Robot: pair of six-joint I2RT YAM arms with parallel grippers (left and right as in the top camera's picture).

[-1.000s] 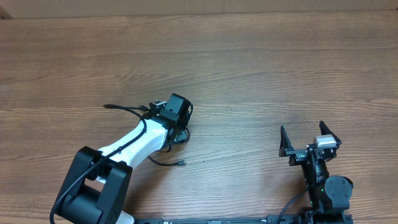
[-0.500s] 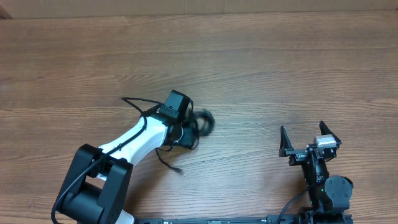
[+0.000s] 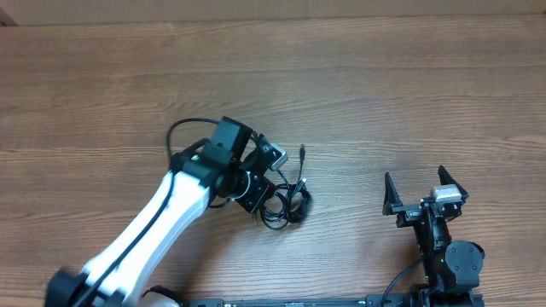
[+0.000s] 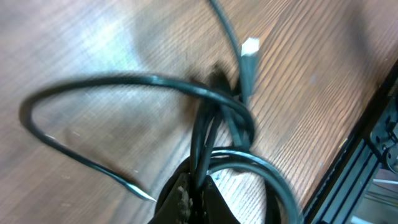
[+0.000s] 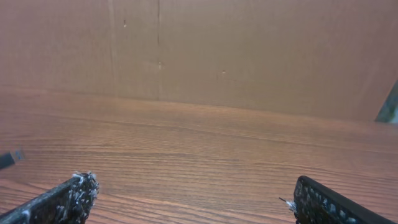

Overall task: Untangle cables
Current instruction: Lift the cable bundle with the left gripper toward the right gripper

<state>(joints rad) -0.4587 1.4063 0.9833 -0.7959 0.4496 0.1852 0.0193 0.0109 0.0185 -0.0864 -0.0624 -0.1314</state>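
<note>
Pinching tangled cables (image 3: 286, 205), left jaws closed; plug (image 3: 303, 153) points far-side; right jaws wide.

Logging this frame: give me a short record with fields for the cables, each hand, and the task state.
cables: thin black cords bunched in a tangle over the wooden table
left hand: shut on the cables, pinching several strands
right hand: open, empty, well apart from the cables
loose end: one plug sticks out of the tangle
task state: not yet untangled
</note>
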